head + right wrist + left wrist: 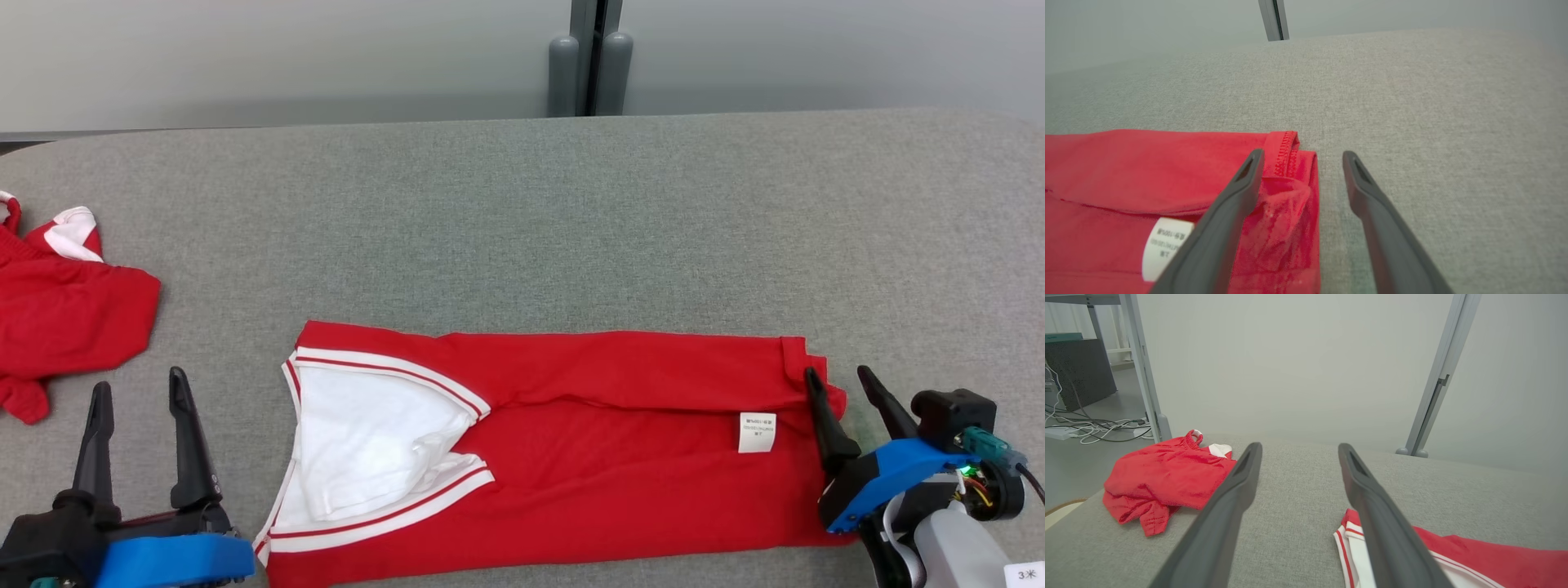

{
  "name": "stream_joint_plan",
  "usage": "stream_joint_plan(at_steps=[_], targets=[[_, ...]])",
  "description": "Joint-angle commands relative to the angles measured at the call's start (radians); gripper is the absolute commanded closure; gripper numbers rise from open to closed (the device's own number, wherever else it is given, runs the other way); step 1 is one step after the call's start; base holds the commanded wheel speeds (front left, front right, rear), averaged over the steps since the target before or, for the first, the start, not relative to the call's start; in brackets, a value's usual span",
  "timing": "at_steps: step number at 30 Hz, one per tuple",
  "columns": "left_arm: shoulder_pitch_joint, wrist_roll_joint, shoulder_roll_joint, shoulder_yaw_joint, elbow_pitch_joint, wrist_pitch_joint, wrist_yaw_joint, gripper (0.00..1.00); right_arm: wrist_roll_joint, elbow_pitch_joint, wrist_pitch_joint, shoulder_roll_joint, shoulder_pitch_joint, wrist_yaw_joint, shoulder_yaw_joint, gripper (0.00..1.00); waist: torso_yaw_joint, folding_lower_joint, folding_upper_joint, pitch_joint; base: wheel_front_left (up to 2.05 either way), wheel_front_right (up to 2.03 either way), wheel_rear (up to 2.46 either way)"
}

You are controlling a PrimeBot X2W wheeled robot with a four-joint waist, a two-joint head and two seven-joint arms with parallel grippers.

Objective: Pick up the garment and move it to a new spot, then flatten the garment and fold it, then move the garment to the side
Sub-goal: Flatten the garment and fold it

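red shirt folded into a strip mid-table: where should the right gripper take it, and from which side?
Probably the hem corner of the red shirt, coming in from its right end. It lies flat as a long strip, but that far corner bunches into a raised lip at the fingertips of the open right gripper, so one finger could slip beneath it.

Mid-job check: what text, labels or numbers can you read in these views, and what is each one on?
"3米": on a white tag at the head view's lower right corner.
Printed lines on the white care label of the red garment: too small and blurred to read.
Nothing else is legible.
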Motion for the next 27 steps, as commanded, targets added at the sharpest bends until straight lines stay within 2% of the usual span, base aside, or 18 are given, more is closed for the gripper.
stream_joint_plan(at_steps=[1,9,13,14,17,23,26,27], targets=[[0.015,0.039,-0.028,0.038,0.001,-0.004,-0.022,0.0,0.011,0.014,0.0,0.005,0.015,0.0,-0.005,0.0,0.001,0.0,0.0,0.003,0.0,0.0,0.0],[0.04,0.181,-0.151,0.174,0.019,-0.003,-0.121,0.0,0.021,0.092,0.018,0.04,0.025,0.0,0.021,0.0,0.006,0.0,0.0,0.01,0.0,0.0,0.0],[0.043,0.24,-0.193,0.225,0.046,-0.003,-0.165,0.0,0.046,0.132,0.043,0.064,0.028,0.0,0.055,0.02,0.007,0.0,0.0,0.006,0.0,0.0,0.0],[0.041,0.248,-0.198,0.232,0.048,-0.003,-0.172,0.0,0.052,0.136,0.047,0.066,0.027,0.001,0.061,1.0,0.007,0.0,0.0,0.005,0.0,0.0,0.0],[0.039,0.271,-0.212,0.248,0.059,-0.003,-0.189,0.0,0.079,0.13,0.035,0.065,0.019,0.001,0.064,1.0,0.006,0.0,0.0,0.0,0.0,0.0,0.0],[0.043,0.303,-0.223,0.265,0.067,-0.003,-0.204,0.0,0.105,0.115,0.007,-0.001,-0.005,-0.001,0.023,1.0,-0.001,0.0,0.0,-0.009,0.0,0.0,0.0],[0.039,0.315,-0.226,0.278,0.066,-0.003,-0.204,0.0,0.113,0.112,0.003,-0.054,-0.017,-0.001,-0.017,1.0,-0.006,0.0,0.0,-0.014,0.0,0.0,0.0],[0.038,0.321,-0.229,0.284,0.066,-0.003,-0.205,0.0,0.111,0.112,0.007,-0.09,-0.019,0.0,-0.043,1.0,-0.009,0.0,0.0,-0.017,0.0,0.0,0.0]])
